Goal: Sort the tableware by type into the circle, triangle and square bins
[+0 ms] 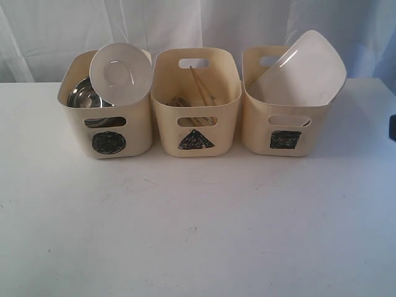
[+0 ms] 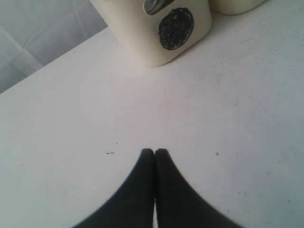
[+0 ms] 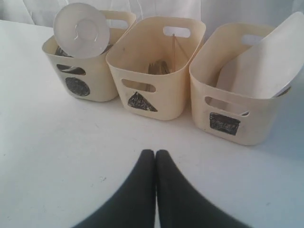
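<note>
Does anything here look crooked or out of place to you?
Two things sit askew. The white square plate leans tilted in the square bin, poking above its rim. The small white bowl stands on edge in the circle bin, inside facing out. Nothing looks spilled or broken.

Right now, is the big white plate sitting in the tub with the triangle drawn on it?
No, the white plate leans tilted in the tub marked with a square, sticking out above its rim.

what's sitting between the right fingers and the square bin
Nothing visible. Only bare white table lies between the shut right fingers and the square bin, and the white square plate leans inside that bin.
</note>
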### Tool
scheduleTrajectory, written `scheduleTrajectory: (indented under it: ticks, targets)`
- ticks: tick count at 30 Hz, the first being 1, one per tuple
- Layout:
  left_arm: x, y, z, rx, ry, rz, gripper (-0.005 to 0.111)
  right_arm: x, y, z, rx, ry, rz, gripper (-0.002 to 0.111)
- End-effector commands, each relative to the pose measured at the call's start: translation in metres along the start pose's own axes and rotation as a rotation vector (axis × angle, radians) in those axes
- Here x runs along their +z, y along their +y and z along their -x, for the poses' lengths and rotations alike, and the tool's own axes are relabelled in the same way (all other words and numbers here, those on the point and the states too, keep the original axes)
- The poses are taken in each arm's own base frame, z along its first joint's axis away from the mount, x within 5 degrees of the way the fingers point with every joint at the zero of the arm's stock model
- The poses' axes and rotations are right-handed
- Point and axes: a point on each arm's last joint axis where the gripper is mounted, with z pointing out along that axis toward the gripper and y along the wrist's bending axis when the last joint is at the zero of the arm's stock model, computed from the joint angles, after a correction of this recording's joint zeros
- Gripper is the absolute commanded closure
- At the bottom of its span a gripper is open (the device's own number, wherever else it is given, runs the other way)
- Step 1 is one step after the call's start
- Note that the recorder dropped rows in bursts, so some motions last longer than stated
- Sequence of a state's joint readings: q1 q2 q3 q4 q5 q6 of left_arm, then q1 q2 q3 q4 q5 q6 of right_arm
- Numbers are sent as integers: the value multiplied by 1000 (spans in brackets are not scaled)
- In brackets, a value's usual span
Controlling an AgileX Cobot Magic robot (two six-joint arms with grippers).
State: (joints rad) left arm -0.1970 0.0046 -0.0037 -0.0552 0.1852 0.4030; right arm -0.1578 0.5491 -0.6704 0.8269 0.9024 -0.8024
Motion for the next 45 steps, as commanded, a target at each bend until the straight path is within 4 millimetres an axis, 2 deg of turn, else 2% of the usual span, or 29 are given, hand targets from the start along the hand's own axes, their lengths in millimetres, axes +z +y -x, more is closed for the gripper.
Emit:
scheduleTrajectory:
  ticks: [1,19,29,31,34,38,45]
  targets:
    - [0,-1,-1,-4,-5,-3,107,-7,12,-9,45,37,69,108]
    - [0,-1,-1,-4,-5,-3,107,-8,15,-12,42,39,77,108]
    - [0,-1,-1,-4,-5,-3,107,-10,22,-59,16,-2,26,108]
    - [0,-1,-1,-4,-5,-3,107,-16,22,-67,-61,11,-34,108]
    - [0,-1,-1,-4,-5,-3,107,-29,18,-69,-50,-66,-180,108]
    - [0,-1,-1,-4,-5,-3,107,-45,9,-71,-211,-129,-398,108]
    - [0,-1,-1,-4,-5,-3,107,-56,10,-77,-302,-177,-487,108]
